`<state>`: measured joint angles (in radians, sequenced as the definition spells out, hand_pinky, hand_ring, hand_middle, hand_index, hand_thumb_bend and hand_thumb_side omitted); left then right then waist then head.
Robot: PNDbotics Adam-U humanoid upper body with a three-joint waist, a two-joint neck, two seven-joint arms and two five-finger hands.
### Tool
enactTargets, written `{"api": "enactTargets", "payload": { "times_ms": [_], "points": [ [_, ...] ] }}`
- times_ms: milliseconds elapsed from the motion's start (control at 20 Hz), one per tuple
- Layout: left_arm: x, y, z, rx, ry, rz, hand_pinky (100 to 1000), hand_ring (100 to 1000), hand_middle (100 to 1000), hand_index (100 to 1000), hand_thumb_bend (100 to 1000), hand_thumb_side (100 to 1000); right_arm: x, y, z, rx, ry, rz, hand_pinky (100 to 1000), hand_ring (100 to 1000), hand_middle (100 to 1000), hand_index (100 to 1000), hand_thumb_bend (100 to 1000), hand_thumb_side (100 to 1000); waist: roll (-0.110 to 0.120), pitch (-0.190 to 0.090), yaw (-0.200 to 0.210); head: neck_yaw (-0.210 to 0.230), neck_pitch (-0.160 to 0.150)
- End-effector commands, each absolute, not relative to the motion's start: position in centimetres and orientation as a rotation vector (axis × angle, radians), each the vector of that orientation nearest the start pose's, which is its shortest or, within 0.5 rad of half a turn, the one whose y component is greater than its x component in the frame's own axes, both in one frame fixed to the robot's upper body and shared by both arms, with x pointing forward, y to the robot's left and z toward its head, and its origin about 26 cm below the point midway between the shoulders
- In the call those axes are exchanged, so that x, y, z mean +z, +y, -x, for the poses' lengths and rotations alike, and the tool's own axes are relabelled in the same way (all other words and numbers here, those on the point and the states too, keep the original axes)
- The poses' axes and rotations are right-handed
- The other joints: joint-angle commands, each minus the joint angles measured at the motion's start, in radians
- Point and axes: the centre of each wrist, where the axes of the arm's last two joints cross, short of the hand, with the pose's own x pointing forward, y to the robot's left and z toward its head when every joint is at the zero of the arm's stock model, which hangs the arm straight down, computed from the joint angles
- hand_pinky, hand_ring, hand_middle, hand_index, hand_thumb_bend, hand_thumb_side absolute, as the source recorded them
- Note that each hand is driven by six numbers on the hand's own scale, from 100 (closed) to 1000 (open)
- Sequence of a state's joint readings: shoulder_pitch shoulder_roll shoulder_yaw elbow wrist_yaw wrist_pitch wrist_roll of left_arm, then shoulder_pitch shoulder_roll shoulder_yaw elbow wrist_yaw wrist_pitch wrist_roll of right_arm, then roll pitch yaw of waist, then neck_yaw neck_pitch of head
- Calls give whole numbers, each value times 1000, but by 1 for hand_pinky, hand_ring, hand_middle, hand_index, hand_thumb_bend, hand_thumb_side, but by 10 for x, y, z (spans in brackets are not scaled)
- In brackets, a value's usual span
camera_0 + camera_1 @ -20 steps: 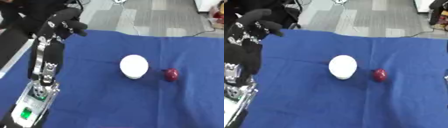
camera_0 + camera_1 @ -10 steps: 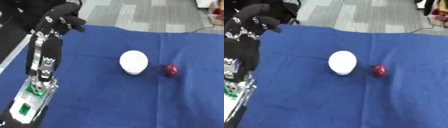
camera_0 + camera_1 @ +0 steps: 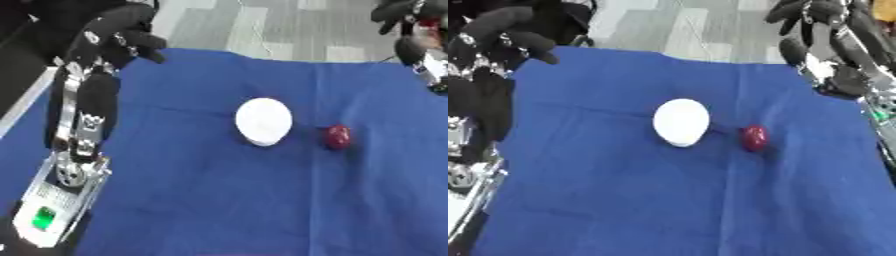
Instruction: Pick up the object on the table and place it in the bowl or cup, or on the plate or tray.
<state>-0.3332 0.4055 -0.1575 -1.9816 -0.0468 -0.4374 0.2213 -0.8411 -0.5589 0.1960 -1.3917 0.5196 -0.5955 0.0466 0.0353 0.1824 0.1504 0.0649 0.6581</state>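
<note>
A white round bowl (image 3: pixel 262 121) stands in the middle of the blue cloth. A small dark red object (image 3: pixel 338 136) lies just to its right, apart from it. My left hand (image 3: pixel 118 35) is raised over the cloth's far left corner, well away from both, fingers loosely bent and holding nothing. In the upper right corner my right hand (image 3: pixel 811 12) hangs above the cloth's far edge, fingers relaxed and drooping, nothing in it. Its forearm (image 3: pixel 837 75) runs down the right side.
The blue cloth (image 3: pixel 219 200) covers the table, and its near half is bare. Grey floor (image 3: pixel 262 20) lies beyond the far edge. My left forearm (image 3: pixel 83 125) with a green light near its base stands along the cloth's left side.
My right arm has come down into view at the upper right. The left arm stays raised at the far left. Bowl and red object keep their places; the view has shifted slightly.
</note>
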Motion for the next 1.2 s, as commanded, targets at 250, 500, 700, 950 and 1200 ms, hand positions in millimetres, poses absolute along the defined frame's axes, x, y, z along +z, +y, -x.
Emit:
{"api": "enactTargets", "payload": {
  "times_ms": [250, 500, 700, 950, 1200],
  "points": [
    [204, 234, -299, 534, 3466, 70, 557, 670, 766, 843, 233, 875, 264, -266, -448, -1821, 2610, -808, 289, 530, 667, 718, 506, 1000, -1, -22, 7, -7, 13],
    [205, 233, -300, 531, 3464, 64, 557, 670, 766, 843, 232, 876, 254, -270, -460, -1952, 2506, -831, 319, 548, 678, 725, 542, 968, -2, -21, 12, -5, 13],
    [206, 232, -300, 526, 3461, 57, 558, 671, 766, 843, 233, 875, 243, -275, -466, -2050, 2417, -857, 339, 551, 668, 722, 573, 918, -2, -20, 17, -4, 10],
    [207, 231, -300, 520, 3457, 49, 558, 671, 766, 843, 233, 875, 230, -284, -470, -2104, 2369, -900, 351, 552, 667, 736, 593, 913, -1, -17, 24, -2, 7],
    [208, 230, -300, 514, 3455, 41, 558, 671, 766, 843, 233, 874, 221, -291, -474, -2138, 2355, -946, 376, 560, 672, 731, 598, 894, 0, -14, 29, -2, 9]
  ]
}}
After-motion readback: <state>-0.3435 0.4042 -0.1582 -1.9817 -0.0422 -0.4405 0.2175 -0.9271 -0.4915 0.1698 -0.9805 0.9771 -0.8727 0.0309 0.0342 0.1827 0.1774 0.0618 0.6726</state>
